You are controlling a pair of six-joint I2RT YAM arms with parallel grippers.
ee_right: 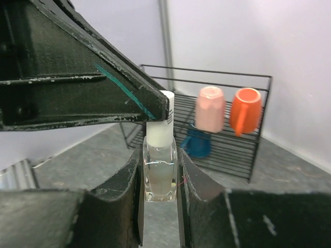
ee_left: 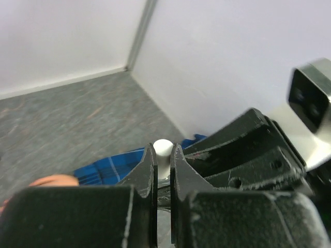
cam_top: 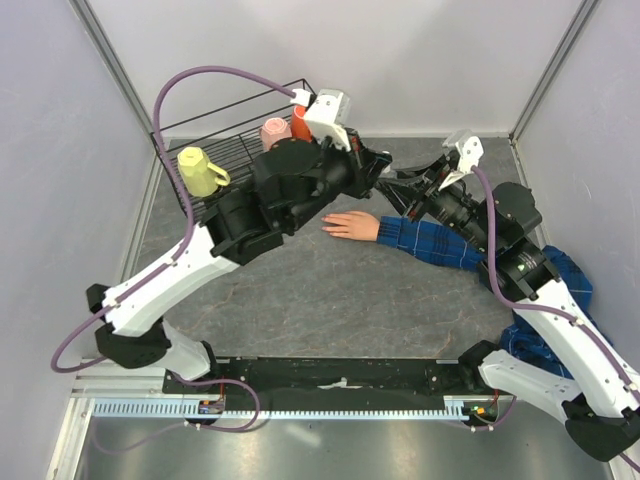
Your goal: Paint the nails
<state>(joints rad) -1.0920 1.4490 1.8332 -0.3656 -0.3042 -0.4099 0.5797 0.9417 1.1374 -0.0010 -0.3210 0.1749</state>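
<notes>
While my right gripper clamped the small clear bottle upright by its glass body, my left gripper was pinched narrow on its white cap. The fake hand lay flat on the table, just nearer my bases than both grippers. Its long axis ran crosswise, with the plaid sleeve to my right and the nails at fingertips pointing left, too small to make out. My left arm seemed nearer them. I could read no label on the bottle.
</notes>
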